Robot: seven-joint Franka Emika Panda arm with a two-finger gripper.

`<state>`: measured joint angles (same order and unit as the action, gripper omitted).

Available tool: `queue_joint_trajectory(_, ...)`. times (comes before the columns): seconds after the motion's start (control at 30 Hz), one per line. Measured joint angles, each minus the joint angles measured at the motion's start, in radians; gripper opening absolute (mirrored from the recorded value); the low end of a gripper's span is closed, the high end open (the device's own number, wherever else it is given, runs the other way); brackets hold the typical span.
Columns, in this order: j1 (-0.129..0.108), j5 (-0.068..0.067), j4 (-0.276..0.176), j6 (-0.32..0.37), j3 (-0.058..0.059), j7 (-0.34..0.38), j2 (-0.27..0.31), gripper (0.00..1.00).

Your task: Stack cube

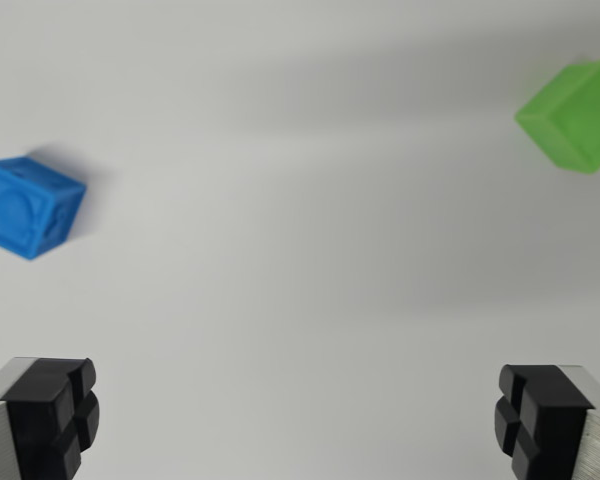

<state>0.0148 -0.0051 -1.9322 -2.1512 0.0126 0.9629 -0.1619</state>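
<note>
The gripper [298,420] hangs over a bare white table [300,260] with its jaws spread wide and nothing between them; only the 2 black pads show, one at 7 o'clock and one at 5 o'clock in the wrist view. The 2 cubes lie well apart: the blue cube [28,208] at 9 o'clock, turned at an angle to the jaw line, and the green cube [573,116] at 2 o'clock, cut off by the picture's edge and likewise skewed. Neither sits under the gripper, so the main risk, as I judge it, is a descent without first centring and rotating: the pads would meet a cube on its corners, twist it or push it sideways. A skewed grasp would later leave the carried cube landing off-centre and toppling from the other.
</note>
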Motion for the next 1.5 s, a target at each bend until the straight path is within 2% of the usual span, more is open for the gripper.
queue_joint_trajectory(0.6, -0.061, -0.005, -0.008, -0.054, -0.008, 0.150, -0.059, 1.00)
queue_joint_trajectory(1.03, -0.119, -0.006, -0.003, -0.098, -0.009, 0.278, -0.121, 1.00)
queue_joint_trajectory(1.5, -0.184, -0.006, 0.028, -0.138, -0.009, 0.423, -0.205, 1.00)
